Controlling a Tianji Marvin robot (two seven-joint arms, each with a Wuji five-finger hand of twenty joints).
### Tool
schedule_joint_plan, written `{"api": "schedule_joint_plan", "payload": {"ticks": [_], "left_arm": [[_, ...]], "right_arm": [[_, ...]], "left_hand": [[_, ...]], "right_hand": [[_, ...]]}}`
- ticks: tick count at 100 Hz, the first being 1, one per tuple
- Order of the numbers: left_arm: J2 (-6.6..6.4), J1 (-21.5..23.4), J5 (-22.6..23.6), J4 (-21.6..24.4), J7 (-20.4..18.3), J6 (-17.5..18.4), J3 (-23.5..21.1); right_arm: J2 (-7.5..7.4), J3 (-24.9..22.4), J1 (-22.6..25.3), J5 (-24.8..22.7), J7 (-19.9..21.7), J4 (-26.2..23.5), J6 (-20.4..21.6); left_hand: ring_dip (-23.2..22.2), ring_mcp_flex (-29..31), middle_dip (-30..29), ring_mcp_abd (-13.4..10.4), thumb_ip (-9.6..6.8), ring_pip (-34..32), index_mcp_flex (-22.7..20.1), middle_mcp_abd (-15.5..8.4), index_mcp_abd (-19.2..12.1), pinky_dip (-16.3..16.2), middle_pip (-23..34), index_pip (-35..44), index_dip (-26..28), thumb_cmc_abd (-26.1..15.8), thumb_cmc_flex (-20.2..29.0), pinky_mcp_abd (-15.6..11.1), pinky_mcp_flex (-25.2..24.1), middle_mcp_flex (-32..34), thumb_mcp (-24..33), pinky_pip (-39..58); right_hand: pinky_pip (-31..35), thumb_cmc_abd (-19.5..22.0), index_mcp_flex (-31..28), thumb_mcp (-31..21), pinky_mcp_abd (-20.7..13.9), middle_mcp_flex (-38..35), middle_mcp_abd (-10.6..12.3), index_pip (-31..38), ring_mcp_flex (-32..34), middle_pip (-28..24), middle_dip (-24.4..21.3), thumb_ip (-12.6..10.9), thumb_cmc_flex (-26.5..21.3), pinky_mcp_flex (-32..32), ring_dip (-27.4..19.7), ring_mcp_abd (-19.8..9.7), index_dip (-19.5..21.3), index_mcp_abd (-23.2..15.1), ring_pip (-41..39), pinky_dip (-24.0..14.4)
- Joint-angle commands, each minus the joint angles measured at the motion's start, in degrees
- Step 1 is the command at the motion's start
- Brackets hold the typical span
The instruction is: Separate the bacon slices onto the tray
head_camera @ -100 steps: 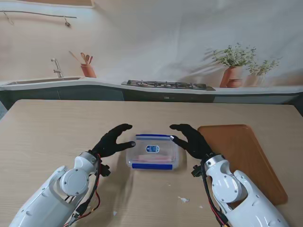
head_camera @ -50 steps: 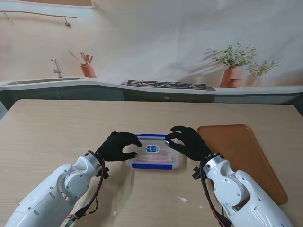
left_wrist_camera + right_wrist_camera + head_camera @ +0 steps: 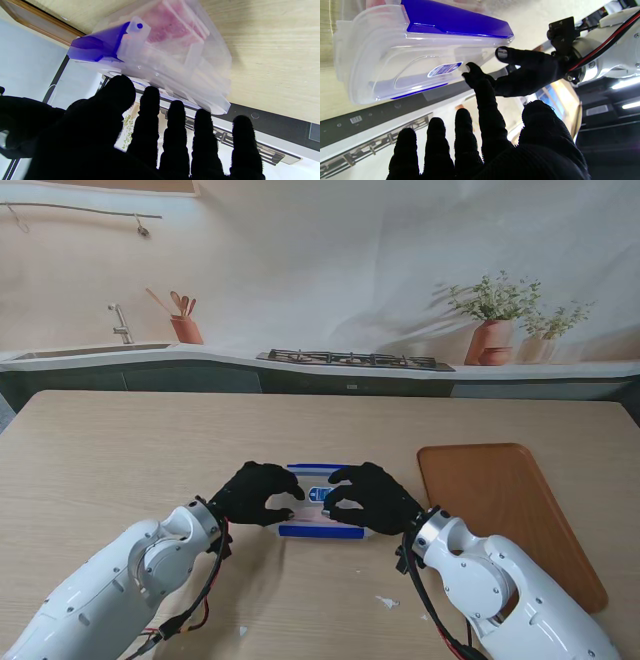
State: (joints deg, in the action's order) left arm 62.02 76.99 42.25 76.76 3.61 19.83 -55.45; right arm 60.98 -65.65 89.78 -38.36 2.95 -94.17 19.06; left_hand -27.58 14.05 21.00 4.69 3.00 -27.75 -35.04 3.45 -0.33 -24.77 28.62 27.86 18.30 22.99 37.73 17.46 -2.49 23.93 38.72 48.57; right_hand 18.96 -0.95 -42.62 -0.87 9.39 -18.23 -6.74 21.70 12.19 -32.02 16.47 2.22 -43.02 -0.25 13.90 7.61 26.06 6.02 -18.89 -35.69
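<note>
clear lidded bacon container (image 3: pixel 322 515) on desk (image 3: pixel 120 450), left robot hand (image 3: pixel 255 492) and right robot hand (image 3: pixel 368 496) over its lid, fingers curled, grip unclear, wooden tray (image 3: pixel 510 515) just right of container

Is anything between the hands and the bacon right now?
Yes. The bacon slices lie inside a clear container whose lid with blue latches is on. Left hand and right hand are over it, holding nothing. The tray lies bare beside it.

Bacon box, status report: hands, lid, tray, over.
Left hand and right hand both over the bacon box, fingers spread, no firm grip visible. Lid on, slices inside. Tray bare, on the right.
</note>
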Motion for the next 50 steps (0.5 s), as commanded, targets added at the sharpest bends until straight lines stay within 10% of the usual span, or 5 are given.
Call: {"api": "schedule_joint_plan", "payload": {"ticks": [1, 50], "left_arm": [[-0.05, -0.04, 0.26, -0.94, -1.57, -0.75, 0.69], [-0.4, -1.02, 0.63, -1.8, -3.09, -1.19, 1.7]], "right_arm": [[0.19, 0.65, -0.24, -0.75, 1.36, 0.22, 0.17], [-0.77, 3.65, -2.96, -3.04, 4.93, 1.9, 0.2]], "left_hand": [[-0.95, 2.26, 0.85, 1.64, 0.82, -0.73, 0.24, -1.57, -0.66, -0.65, 0.96, 0.46, 0.33, -0.03, 1.37, 0.44, -0.24, -0.37, 1.56, 2.2], [-0.81, 1.95, 0.65, 2.94, 0.81, -0.29, 1.51, -0.54, 0.18, -0.63, 0.54, 0.26, 0.31, -0.46, 0.35, 0.47, -0.21, -0.72, 0.83, 2.2]], "right_hand": [[-1.49, 0.26, -0.03, -0.37, -1.62, -0.05, 1.2, -0.47, -2.41, 1.49, -0.32, -1.02, -1.74, -1.18, -0.55, -1.48, -0.27, 0.03, 0.82, 0.86], [-2.86, 0.1, -2.93, -0.63, -2.26, 0.77, 3.39, -0.47, -3.7, 3.37, -0.93, -0.88, -1.29, -2.13, -1.26, -2.75, -1.08, -0.94, 2.18, 1.94]]}}
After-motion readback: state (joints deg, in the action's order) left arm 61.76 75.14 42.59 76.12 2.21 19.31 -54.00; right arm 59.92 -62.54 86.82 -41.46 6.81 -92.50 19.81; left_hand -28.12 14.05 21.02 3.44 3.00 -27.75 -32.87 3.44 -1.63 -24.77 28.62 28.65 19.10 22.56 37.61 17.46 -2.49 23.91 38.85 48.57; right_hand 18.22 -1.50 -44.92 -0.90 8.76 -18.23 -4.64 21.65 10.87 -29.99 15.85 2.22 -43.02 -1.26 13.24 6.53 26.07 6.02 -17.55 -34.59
